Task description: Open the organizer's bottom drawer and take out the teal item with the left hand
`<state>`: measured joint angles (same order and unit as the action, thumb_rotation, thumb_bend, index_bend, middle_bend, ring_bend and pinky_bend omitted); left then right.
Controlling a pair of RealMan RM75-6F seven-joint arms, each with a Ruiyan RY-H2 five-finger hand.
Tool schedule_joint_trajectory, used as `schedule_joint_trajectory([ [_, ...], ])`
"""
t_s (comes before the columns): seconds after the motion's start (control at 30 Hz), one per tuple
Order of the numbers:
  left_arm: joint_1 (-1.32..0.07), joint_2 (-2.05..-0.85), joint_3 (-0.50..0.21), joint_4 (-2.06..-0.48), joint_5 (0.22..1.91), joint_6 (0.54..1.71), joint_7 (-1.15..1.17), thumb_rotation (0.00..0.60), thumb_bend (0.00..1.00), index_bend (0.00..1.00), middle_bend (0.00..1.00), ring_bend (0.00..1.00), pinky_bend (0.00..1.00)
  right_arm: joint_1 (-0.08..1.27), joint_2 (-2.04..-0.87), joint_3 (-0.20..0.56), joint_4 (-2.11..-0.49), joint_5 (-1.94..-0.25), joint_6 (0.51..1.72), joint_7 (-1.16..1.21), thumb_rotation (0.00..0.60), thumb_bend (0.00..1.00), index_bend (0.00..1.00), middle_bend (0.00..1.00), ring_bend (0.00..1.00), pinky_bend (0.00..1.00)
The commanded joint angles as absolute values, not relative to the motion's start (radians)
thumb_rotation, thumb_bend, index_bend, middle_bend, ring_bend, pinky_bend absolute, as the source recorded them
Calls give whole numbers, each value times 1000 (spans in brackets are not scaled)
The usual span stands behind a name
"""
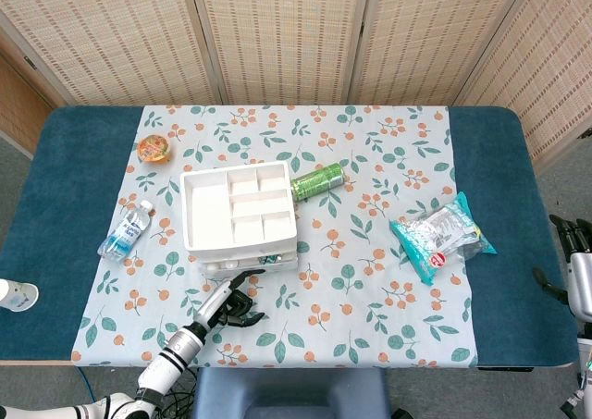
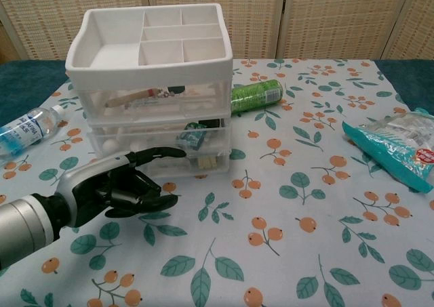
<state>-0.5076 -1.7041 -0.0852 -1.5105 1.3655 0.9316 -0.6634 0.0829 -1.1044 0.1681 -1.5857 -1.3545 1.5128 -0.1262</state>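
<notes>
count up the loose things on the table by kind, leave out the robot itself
Drawer organizer: 1
Water bottle: 1
Green can: 1
Teal and silver snack bag: 1
Orange-lidded cup: 1
White cup: 1
Total: 6

Organizer (image 2: 152, 63): white matt plastic w/ translucent drawers. Left hand (image 2: 115, 185): glossy black plastic (silver metal wrist). Snack bag (image 2: 397, 148): shiny crinkled foil. Counter (image 1: 55, 178): teal cloth.

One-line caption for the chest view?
Left robot hand hooks a finger on the organizer's bottom drawer, teal item visible inside.
</notes>
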Motion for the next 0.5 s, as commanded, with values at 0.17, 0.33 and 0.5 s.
schedule_joint_trajectory([
  [0.17, -497, -1693, -71, -1525, 1363, 936, -649, 600, 266, 67, 905, 930, 1000, 82, -1103, 168, -1588, -1355, 1514, -128, 600, 258, 117, 222, 179, 180],
  [0.33, -488, -1678, -59, -1553, 1365, 947, -610, 600, 267, 54, 898, 926, 1000, 83, -1102, 167, -1590, -1357, 1514, -129, 600, 258, 117, 225, 180, 180],
  [0.5, -473, -1657, -44, -1582, 1372, 974, -553, 600, 267, 57, 896, 922, 1000, 81, -1101, 168, -1592, -1361, 1521, -130, 600, 258, 117, 226, 180, 180],
])
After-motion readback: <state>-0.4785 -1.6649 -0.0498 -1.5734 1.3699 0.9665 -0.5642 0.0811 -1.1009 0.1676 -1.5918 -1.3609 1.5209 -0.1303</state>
